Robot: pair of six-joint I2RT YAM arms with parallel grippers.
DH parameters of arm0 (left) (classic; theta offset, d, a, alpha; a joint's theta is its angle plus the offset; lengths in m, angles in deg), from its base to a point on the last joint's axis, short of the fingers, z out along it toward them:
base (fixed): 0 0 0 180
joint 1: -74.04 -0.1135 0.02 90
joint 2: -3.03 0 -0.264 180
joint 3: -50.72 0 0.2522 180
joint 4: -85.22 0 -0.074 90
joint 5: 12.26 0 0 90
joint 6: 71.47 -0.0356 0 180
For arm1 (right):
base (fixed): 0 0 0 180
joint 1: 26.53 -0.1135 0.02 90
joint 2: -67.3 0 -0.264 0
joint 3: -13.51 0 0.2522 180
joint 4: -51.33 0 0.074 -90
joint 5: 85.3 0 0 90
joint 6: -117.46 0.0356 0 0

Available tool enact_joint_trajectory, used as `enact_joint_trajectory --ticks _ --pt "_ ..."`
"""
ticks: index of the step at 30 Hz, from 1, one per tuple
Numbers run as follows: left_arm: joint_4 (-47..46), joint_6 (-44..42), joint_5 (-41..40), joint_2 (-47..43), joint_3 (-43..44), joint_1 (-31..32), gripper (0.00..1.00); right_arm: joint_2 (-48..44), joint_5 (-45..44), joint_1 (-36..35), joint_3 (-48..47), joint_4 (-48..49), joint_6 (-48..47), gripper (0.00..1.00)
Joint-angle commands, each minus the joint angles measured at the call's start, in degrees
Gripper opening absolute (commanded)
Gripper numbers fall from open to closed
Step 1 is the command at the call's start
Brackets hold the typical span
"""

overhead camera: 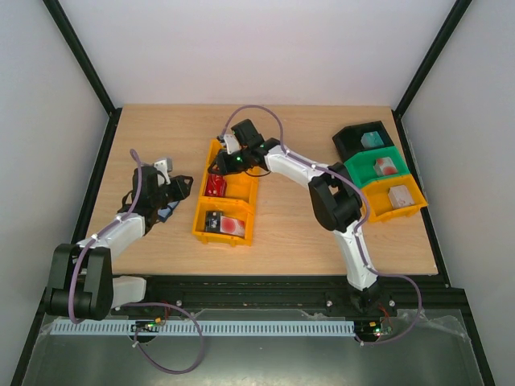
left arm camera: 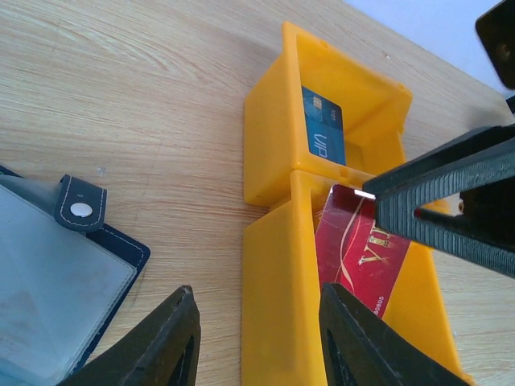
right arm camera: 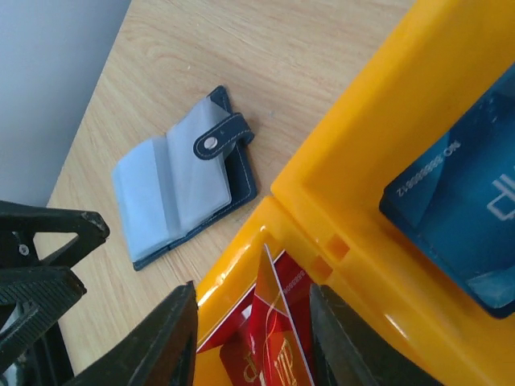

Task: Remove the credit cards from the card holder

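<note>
The wooden table (overhead camera: pixel 282 233) carries a yellow three-compartment bin (overhead camera: pixel 201 221) near its middle. The bin's far compartment holds a blue card (left arm camera: pixel 323 129), the middle one red cards (right arm camera: pixel 269 346), and the near one a dark card (overhead camera: pixel 213 221) beside a pale red card (overhead camera: pixel 233 227). At the table's right edge stand a black bin (overhead camera: pixel 348 143), a green bin (overhead camera: pixel 360 170) and a smaller yellow bin (overhead camera: pixel 414 201) in a row, each holding one small object too small to name. The right tool (right arm camera: pixel 253 293) hangs over the yellow bin where the far and middle compartments meet; its fingers stand apart and grip nothing, with the red cards below them. The left tool (left arm camera: pixel 259 293) hovers left of the bin, also spread and empty. Just beside it, the card holder (right arm camera: pixel 185 189) lies flat on the table, apart from the bin's left wall. It is open, with its clear sleeves facing up and its snap tab (left arm camera: pixel 80 205) at the far end. The blue card's long side runs along the bin's length. The red cards lean tilted, one on edge.
</note>
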Motion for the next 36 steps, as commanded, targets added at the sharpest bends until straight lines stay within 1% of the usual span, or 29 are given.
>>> enact_joint_trajectory --ticks 1,5,11,14,16,18,20,21,23,24,25,26,28,30,32,34,36 --pt "0.0 -0.1 -0.5 0.3 -0.8 0.3 0.42 1.0 -3.7 -0.4 -5.7 -7.7 -5.2 0.40" --pt "0.0 -0.1 -0.5 0.3 -0.9 0.3 0.43 0.7 -6.4 -0.5 -7.5 -10.1 -7.5 0.46" --pt "0.1 -0.1 -0.7 0.1 -1.0 0.4 0.45 -0.1 -9.5 -0.8 -9.5 -12.6 -7.4 0.49" --pt "0.1 -0.1 -1.0 0.1 -1.1 0.5 0.45 -2.5 -13.7 -0.8 -9.5 -12.6 -7.6 0.48" --pt "0.3 0.1 -1.2 0.2 -1.1 0.5 0.45 -4.0 -17.6 -0.9 -9.3 -13.7 -7.7 0.46" --pt "0.5 0.3 -1.4 0.0 -1.2 0.6 0.45 -5.8 -21.0 -1.2 -8.1 -15.1 -8.1 0.43" --pt "0.8 0.5 -1.7 0.0 -1.2 0.6 0.46 -7.9 -22.3 -1.6 -6.0 -16.4 -10.0 0.42" --pt "0.9 0.6 -1.8 -0.1 -1.2 0.6 0.46 -9.0 -21.1 -1.8 -4.9 -17.1 -12.0 0.41" --pt "1.0 0.6 -1.9 -0.2 -1.2 0.6 0.46 -12.4 -15.5 -2.3 -1.6 -18.6 -17.4 0.40" --pt "1.1 0.4 -1.8 -0.3 -1.1 0.6 0.46 -13.9 -9.2 -2.4 0.4 -19.3 -20.8 0.40" --pt "1.2 0.2 -1.8 -0.4 -1.0 0.6 0.46 -15.5 -6.0 -2.4 2.6 -20.1 -24.1 0.42" --pt "1.4 0.0 -1.7 -0.5 -0.9 0.6 0.46 -16.9 0.4 -2.4 5.0 -21.5 -27.8 0.44" --pt "1.8 -0.5 -1.7 -0.8 -0.7 0.6 0.46 -19.6 6.3 -2.5 9.5 -23.4 -34.3 0.44" --pt "1.9 -0.7 -1.6 -1.2 -0.7 0.6 0.46 -21.8 9.4 -2.5 12.7 -24.9 -40.4 0.45" --pt "2.0 -0.8 -1.4 -1.6 -0.9 0.6 0.47 -24.1 10.4 -3.0 17.1 -24.2 -46.7 0.46" --pt "2.1 -0.9 -1.4 -1.8 -1.0 0.6 0.47 -26.0 10.8 -4.0 21.0 -22.0 -52.0 0.49" --pt "2.4 -1.3 -0.9 -2.1 -1.0 0.6 0.48 -27.2 9.8 -4.7 24.4 -17.6 -53.5 0.52"
